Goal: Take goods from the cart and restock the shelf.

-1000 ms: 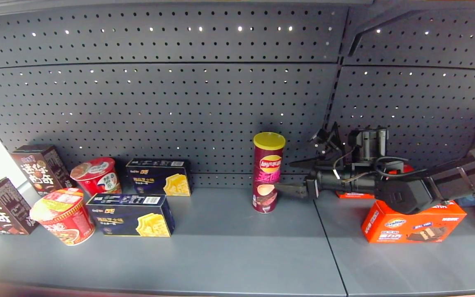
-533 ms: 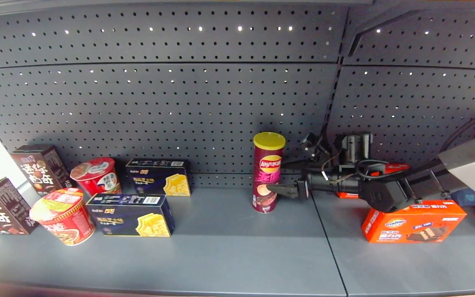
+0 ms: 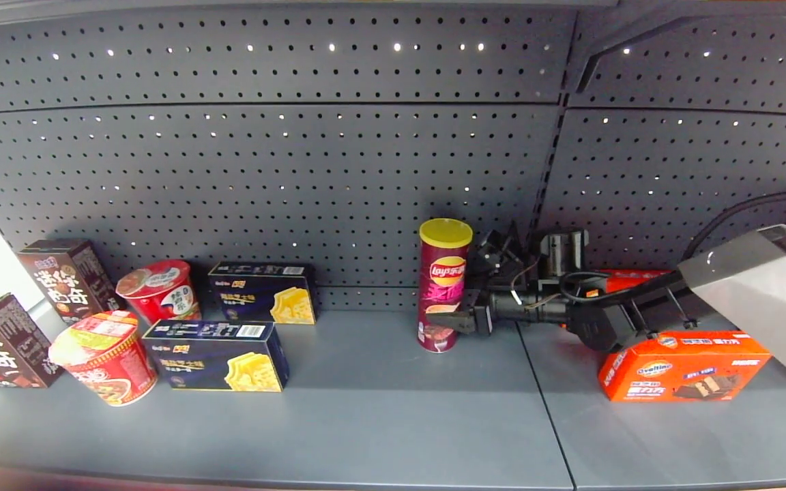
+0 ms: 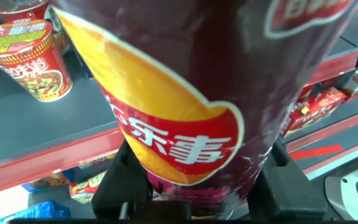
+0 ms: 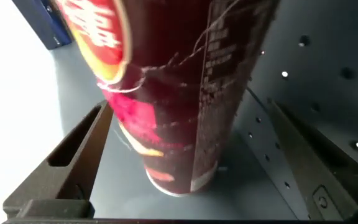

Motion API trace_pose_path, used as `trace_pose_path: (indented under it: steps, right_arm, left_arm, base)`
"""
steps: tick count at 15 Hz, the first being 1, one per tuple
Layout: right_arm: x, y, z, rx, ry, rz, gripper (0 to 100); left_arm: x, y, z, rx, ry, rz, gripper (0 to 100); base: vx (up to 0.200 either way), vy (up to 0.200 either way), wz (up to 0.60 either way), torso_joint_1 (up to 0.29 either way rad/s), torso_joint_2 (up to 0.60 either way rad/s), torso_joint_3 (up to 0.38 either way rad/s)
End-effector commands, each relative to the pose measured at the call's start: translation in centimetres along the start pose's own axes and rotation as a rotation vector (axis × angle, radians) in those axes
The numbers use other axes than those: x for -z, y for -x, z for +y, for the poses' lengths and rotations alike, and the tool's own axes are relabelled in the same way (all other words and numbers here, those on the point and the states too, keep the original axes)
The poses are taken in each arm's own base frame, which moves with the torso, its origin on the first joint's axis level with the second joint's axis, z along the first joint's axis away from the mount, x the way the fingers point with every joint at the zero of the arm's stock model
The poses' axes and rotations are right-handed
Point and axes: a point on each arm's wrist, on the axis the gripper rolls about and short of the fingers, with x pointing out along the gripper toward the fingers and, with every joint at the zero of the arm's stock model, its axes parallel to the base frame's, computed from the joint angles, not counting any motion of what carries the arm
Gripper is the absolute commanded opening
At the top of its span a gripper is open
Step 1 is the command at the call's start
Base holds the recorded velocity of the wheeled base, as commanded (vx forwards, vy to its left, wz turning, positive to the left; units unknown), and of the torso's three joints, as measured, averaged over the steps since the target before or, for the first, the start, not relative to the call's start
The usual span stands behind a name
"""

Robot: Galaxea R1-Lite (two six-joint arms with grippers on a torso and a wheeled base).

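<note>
Left wrist view has the left pincer (image 4: 194,196) pinching a spare can (image 4: 191,93) close under the camera, a dark finger pressed to each side of its lower part. Where that arm stands against the shelf (image 3: 379,409) cannot be told.

On the shelf, from the left, sit two brown boxes (image 3: 4,341), two noodle cups (image 3: 106,354) and two dark blue boxes (image 3: 219,354), each pair one in front and one behind. Well apart to their right the chip can (image 3: 444,273) stands upright, yellow lid on top, its long axis vertical.

The right pincer (image 3: 449,316) lies level and comes at the chip can from the right. Its fingers (image 5: 73,162) are spread and straddle the can's lower half, one in front and one behind, and the right wrist view shows a gap on each side. The can thus sits squarely between them, and the right arm is the nearer one.

Closing or backing away should, I judge, run along the arm's own line. A sideways nudge could topple so tall a can.

Just right of the pincer an orange box (image 3: 683,365) lies flat.
</note>
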Motion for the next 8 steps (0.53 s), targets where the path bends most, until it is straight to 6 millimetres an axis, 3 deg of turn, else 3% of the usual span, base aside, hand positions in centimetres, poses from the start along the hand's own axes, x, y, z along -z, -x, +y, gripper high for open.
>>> trace_pose_path:
  steps: [1,7,8]
  right_arm:
    - [0.8,-1.1,-0.1,-0.013,-0.003,0.006,100]
    - [1.4,-2.4,-0.3,-0.024,-0.006,0.008,100]
    - [1.5,-2.4,-0.4,-0.023,-0.006,0.009,0]
  left_arm:
    - [0.0,0.0,0.0,0.001,-0.001,0.001,0]
    - [0.1,-0.1,0.0,-0.013,0.0,0.006,0]
    - [0.2,-0.1,0.0,-0.015,0.0,0.008,0]
  base:
    - [0.0,0.0,0.0,0.0,0.0,0.0]
    - [0.0,0.0,0.0,0.0,0.0,0.0]
    - [0.0,0.0,0.0,0.0,0.0,0.0]
